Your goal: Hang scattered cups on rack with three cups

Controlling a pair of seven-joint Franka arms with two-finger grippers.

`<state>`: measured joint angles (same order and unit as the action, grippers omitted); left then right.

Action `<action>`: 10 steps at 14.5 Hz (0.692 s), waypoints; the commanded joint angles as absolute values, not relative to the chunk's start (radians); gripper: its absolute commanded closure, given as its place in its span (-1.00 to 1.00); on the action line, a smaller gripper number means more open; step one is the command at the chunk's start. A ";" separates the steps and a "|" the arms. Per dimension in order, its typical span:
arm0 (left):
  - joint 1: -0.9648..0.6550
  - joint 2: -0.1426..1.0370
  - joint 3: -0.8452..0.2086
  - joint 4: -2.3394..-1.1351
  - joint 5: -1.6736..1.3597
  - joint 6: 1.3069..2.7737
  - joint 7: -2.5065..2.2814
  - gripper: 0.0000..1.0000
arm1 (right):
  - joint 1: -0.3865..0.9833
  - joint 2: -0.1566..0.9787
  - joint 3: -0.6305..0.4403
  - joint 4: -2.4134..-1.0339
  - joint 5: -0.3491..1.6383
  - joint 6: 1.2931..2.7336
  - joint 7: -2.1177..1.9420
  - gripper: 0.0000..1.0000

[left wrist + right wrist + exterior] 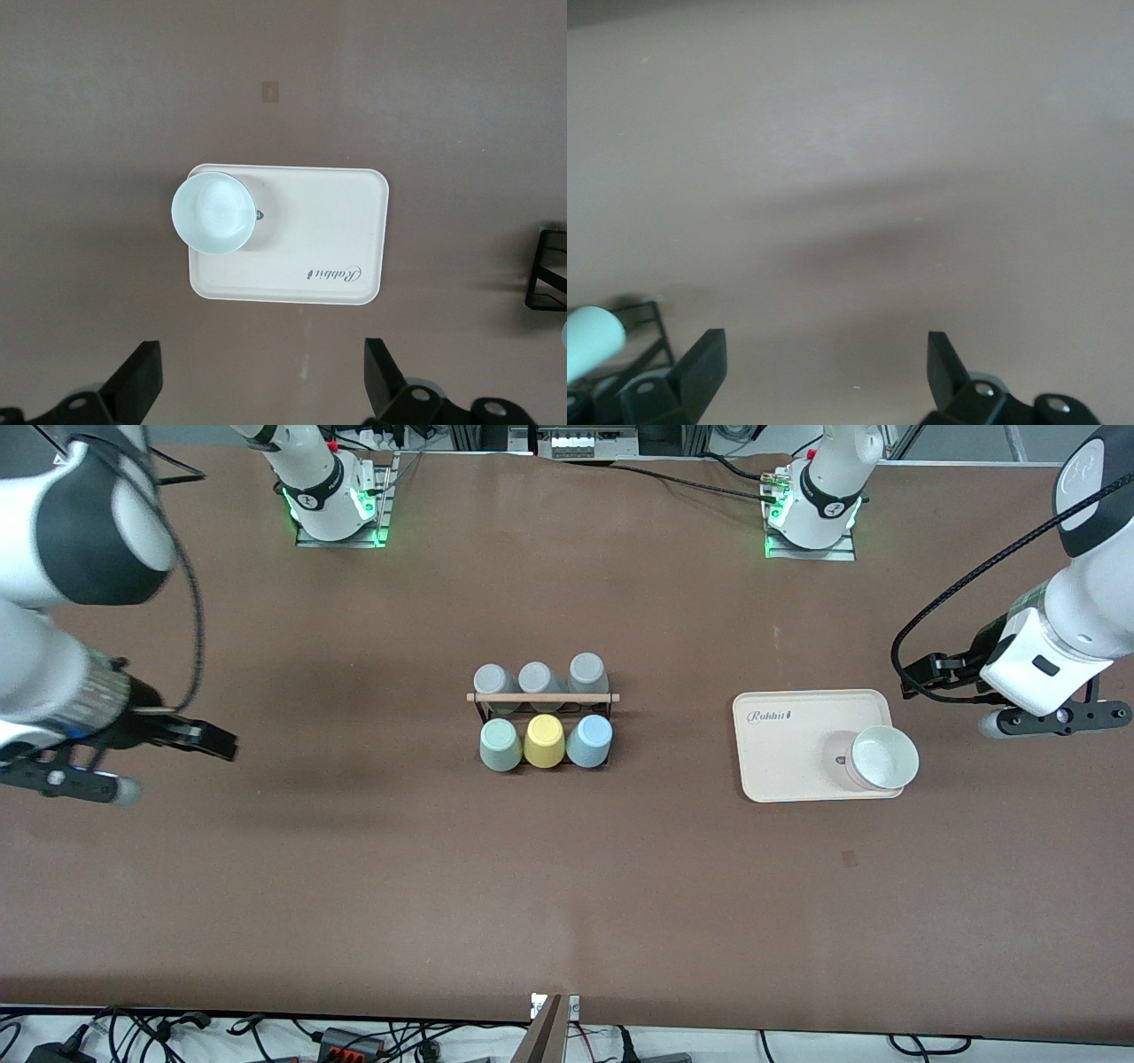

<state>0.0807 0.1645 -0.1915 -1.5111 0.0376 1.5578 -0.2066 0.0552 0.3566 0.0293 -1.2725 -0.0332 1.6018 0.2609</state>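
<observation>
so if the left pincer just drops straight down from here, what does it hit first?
Probably bare table: the open left pincer points down just beside the cream tray. Depth is unclear, so it could clip the tray's edge.

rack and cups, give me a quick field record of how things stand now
rack: mid-table, six cups on it
nearer row: mint-green cup, yellow cup, light blue cup
farther row: three grey cups
tray: toward the left arm's end, holds a white bowl
left pincer: open, empty, over the table by the tray
right pincer: open, empty, over bare table

Six cups (544, 741) on rack (542, 699)
</observation>
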 commanded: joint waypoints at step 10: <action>0.097 0.144 -0.204 -1.526 0.008 1.552 -0.227 -1.00 | -0.003 -0.063 0.051 -1.727 -0.025 1.677 0.206 -1.00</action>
<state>0.0808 0.1645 -0.1916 -1.5118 0.0245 1.5567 -0.2219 0.0022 -0.0123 0.0444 -1.6625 -0.0330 1.6519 0.1988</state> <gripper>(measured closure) 0.000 0.000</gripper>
